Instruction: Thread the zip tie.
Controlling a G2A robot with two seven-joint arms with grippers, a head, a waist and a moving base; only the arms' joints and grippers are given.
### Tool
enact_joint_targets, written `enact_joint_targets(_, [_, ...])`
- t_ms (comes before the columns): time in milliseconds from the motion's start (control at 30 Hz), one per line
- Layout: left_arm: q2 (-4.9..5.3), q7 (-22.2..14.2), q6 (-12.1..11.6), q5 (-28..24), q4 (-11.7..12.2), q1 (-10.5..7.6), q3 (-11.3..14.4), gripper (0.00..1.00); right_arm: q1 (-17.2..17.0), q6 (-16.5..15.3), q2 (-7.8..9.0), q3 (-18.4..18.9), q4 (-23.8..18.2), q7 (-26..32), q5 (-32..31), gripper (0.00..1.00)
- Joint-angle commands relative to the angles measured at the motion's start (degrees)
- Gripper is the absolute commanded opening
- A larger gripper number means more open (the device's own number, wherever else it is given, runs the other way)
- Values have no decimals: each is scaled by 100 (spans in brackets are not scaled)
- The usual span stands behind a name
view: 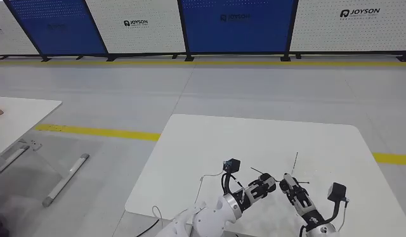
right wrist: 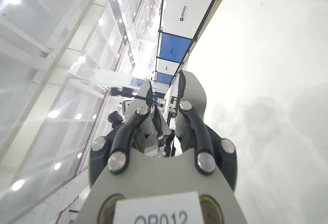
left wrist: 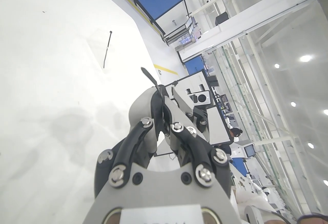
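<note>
My left gripper (left wrist: pixel 164 90) is shut on a black zip tie (left wrist: pixel 149 76), whose tip sticks out past the fingertips. In the top view it (view: pixel 268 181) hovers low over the near part of the white table (view: pixel 266 135), tip to tip with my right gripper (view: pixel 285 181). My right gripper (right wrist: pixel 165 86) has its fingers apart. A black zip tie (right wrist: pixel 135 99) lies across one finger (right wrist: pixel 146 90), its head jutting out sideways. A second loose zip tie (view: pixel 295 161) lies flat on the table just beyond both grippers, and the left wrist view shows this loose zip tie (left wrist: pixel 107 49) too.
The white table's far half is bare. Beyond its edge lie grey floor, a yellow line (view: pixel 95 132) and blue and white panel walls (view: pixel 238 18). Another white table (view: pixel 19 113) stands far left.
</note>
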Motion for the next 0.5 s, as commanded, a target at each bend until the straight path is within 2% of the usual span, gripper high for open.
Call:
enact_joint_targets(0, [-5, 17, 15, -16, 20, -8, 3, 0, -13, -17, 0, 9, -5, -37, -9, 4])
enact_joint_targets(33, [-7, 18, 17, -21, 26, -10, 5, 0, -20, -26, 1, 16, -7, -55, -9, 0])
enact_joint_targets(300, [-23, 120, 45, -29, 44, -17, 11, 0, -85, -78, 8, 54, -35, -97, -45, 0])
enact_joint_targets(367, [-28, 145, 55, -16, 49, -20, 20, 0, -105, -92, 11, 54, -42, -100, -91, 8])
enact_joint_targets(467, [-34, 167, 66, 0, 56, -26, 29, 0, -122, -103, 14, 52, -48, -92, -127, 11])
